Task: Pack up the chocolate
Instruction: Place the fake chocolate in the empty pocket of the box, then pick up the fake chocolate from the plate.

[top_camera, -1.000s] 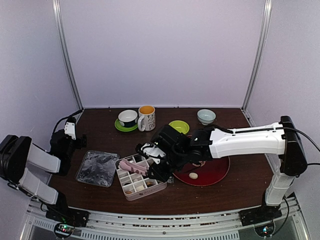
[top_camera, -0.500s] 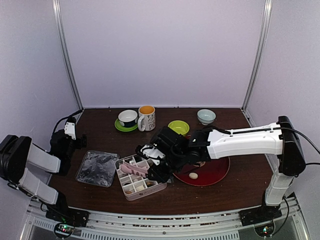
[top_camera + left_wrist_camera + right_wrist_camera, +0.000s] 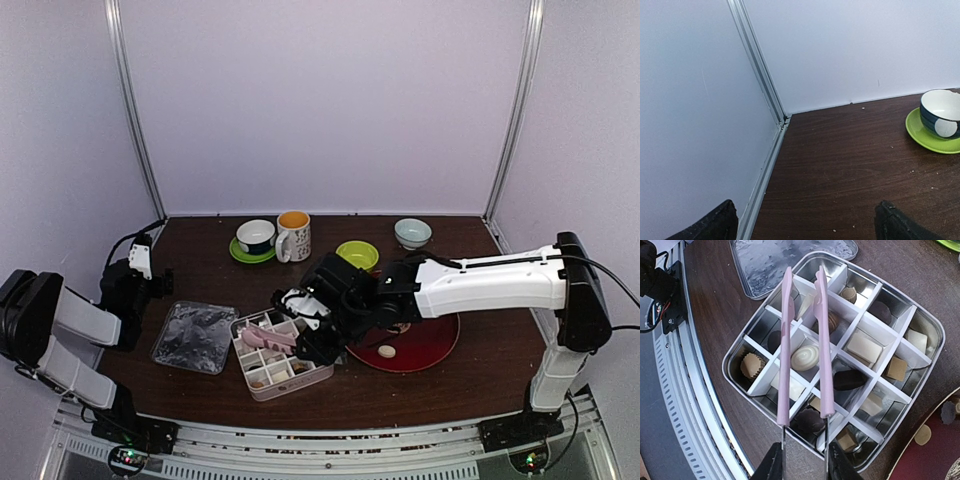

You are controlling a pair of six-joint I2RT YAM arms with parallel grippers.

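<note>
Hovering over a square silver tin split by white dividers, the right hand is pinching the handle end of slim pink plastic tongs. The tongs' two arms are standing apart, nothing caught between their tips. Small dark, tan and cream-white chocolate pieces are sitting in many of the compartments, and a few more are lying on the round red plate beside the tin. At the left edge of the dark wooden bench, the left hand is spread wide and empty, facing a blue-and-white bowl on a green saucer.
</note>
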